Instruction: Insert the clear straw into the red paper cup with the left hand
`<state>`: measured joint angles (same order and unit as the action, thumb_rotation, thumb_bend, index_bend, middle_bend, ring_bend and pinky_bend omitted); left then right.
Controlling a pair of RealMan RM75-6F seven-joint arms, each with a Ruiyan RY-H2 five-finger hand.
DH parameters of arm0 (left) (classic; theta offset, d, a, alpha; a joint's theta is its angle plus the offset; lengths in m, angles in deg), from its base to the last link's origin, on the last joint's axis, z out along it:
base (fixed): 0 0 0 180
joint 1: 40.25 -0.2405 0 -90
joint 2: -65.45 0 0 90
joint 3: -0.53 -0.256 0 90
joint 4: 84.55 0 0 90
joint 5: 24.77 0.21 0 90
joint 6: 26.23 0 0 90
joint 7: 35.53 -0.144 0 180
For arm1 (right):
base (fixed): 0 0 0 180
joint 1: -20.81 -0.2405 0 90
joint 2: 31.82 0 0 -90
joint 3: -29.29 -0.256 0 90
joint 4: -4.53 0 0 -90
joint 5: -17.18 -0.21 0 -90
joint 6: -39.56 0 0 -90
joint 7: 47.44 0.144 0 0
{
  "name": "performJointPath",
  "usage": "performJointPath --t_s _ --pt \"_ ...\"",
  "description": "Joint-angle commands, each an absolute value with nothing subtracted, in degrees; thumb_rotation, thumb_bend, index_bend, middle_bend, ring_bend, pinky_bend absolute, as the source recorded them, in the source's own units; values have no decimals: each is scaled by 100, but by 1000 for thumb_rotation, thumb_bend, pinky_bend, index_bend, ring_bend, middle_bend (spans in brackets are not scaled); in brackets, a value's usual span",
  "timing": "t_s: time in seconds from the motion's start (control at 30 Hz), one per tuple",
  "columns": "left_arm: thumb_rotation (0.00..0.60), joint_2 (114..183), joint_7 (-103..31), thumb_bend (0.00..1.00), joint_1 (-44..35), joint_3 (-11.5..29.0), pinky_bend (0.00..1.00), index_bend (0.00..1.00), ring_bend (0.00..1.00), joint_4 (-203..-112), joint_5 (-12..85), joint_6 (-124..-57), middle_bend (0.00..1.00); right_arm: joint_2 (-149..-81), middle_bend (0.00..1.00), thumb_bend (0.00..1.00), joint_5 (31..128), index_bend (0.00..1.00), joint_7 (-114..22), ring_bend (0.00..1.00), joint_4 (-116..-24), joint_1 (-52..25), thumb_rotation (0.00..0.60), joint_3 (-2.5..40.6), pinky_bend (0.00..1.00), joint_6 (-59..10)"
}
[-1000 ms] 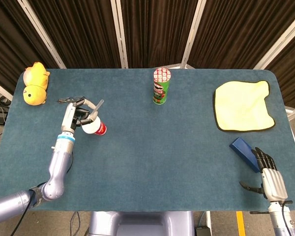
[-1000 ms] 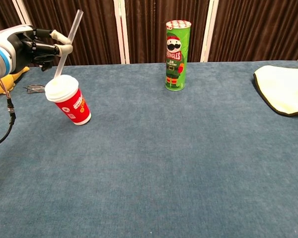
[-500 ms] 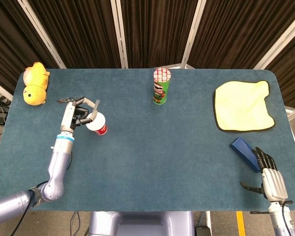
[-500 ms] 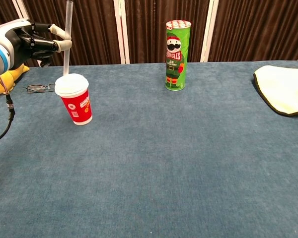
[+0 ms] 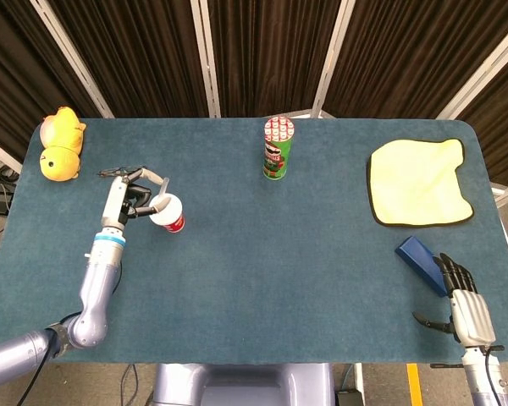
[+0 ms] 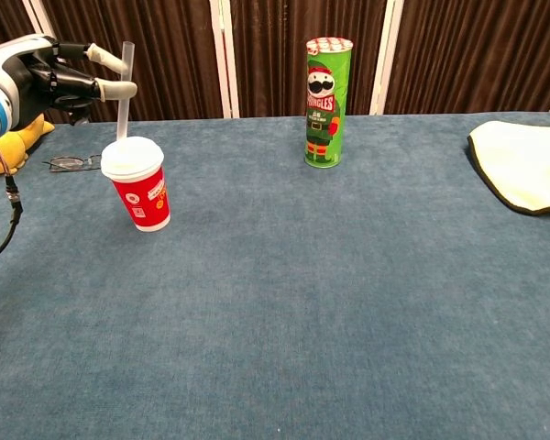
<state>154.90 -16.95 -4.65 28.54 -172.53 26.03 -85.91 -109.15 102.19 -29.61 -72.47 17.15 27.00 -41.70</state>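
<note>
- At the table's left side, the red paper cup (image 6: 137,187) stands upright with the clear straw (image 6: 124,92) rising through its white lid.
- Left hand (image 6: 50,78) pinches the straw's upper part between fingertips.
- Right hand (image 5: 466,306) rests near the blue block (image 5: 422,264), fingers loosely spread, holding nothing.
- Pringles can (image 6: 327,89) stands mid-table.

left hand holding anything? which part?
Left hand pinches the clear straw near its top end; its lower end is in the red paper cup's lid.
</note>
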Motion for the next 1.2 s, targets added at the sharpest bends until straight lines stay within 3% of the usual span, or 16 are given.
performJointPath --t_s 0.03,0.3,0.47,0.6,0.73,0.83,1.1,1.2 --pt "600 15482 -1709 203 -471 2851 800 477 938 -17255 2592 -8596 1000 -10916 0 70 10221 0 -2963 0 -7249 1716 600 2700 0 -4174" --pt "600 15410 -1688 203 -542 2859 800 477 935 -17377 2677 -8708 1000 -10909 0 69 10207 0 -2961 0 -7247 1716 600 2699 0 -4152" --pt "600 15211 -1793 201 -688 2789 754 471 885 -17641 3045 -9023 965 -10917 0 69 10208 0 -2978 0 -7234 1714 600 2695 0 -4156" --pt "600 14970 -2009 200 -830 2724 581 424 750 -17963 3456 -9408 803 -10920 0 69 10206 0 -3002 0 -7235 1718 600 2692 0 -4166" --pt "600 14628 -2173 200 -1027 2607 305 331 486 -18429 3729 -9619 459 -10935 0 69 10217 0 -3048 0 -7217 1720 600 2687 0 -4193" --pt "600 14337 -2412 201 -1210 2425 187 292 329 -18717 3961 -9784 278 -10945 0 69 10217 0 -3083 0 -7206 1724 600 2686 0 -4204" --pt "600 13691 -3262 200 -1768 1576 17 208 97 -18894 5010 -10339 66 -10967 0 69 10252 0 -3171 0 -7198 1736 600 2697 0 -4253" --pt "600 13517 -3707 201 -1991 1184 0 162 8 -18778 5448 -10563 3 -10971 0 70 10253 0 -3212 0 -7191 1735 600 2703 0 -4246"
